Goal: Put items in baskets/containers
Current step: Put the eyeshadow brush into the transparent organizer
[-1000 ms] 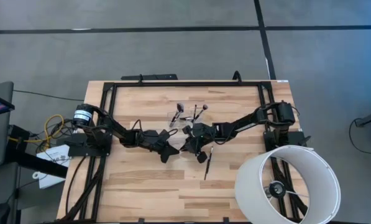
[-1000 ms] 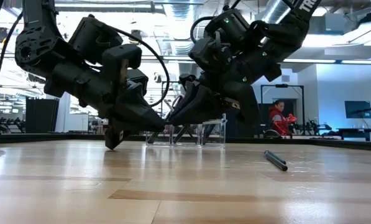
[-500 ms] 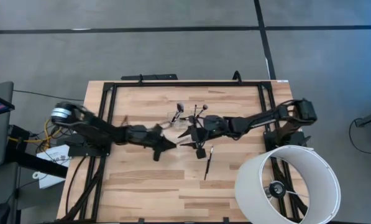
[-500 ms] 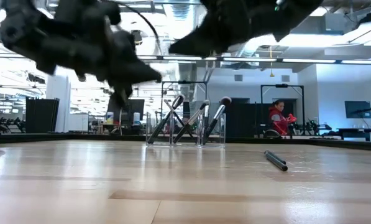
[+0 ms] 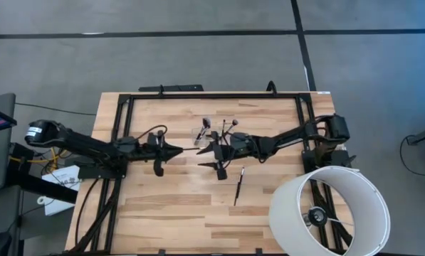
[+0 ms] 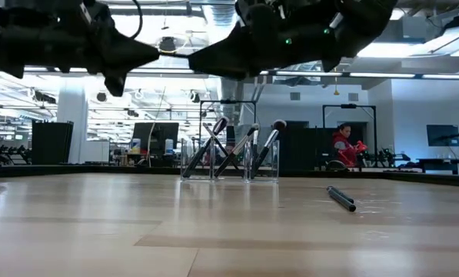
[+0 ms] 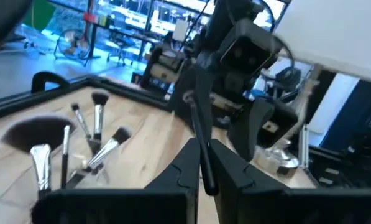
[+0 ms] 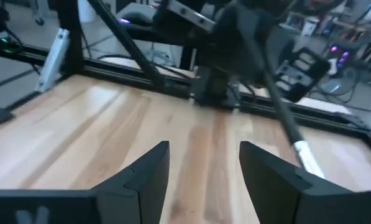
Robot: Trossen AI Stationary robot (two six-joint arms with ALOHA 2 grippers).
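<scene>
My left gripper (image 5: 178,151) hangs above the table's middle left, shut on a thin dark makeup brush (image 5: 191,149) that sticks out toward the right gripper. My right gripper (image 5: 205,151) faces it from the right, open, with nothing between its fingers (image 8: 149,171); the brush's silver ferrule (image 8: 304,152) lies off to one side of them. Behind both, a clear holder (image 6: 229,163) stands on the table with several brushes leaning in it, heads up. One loose brush (image 5: 238,186) lies flat on the table nearer the front. My left gripper pinches the brush's dark handle (image 7: 201,152) between its two fingers, at the end away from the ferrule. The fingers come level from the table's left, and the brush runs on past their tips toward the right. It is lifted clear of the table.
A large white lamp shade (image 5: 329,213) stands at the table's near right corner. A black frame rail (image 5: 212,96) runs along the far edge and both sides. Bare wood lies at the near left. A person (image 6: 343,146) shows in the room beyond.
Both grippers have risen from just above the table. My right gripper has opened and let go of the brush. My left gripper has drawn back toward the table's left edge, rolled and levelled out, carrying the brush with it.
</scene>
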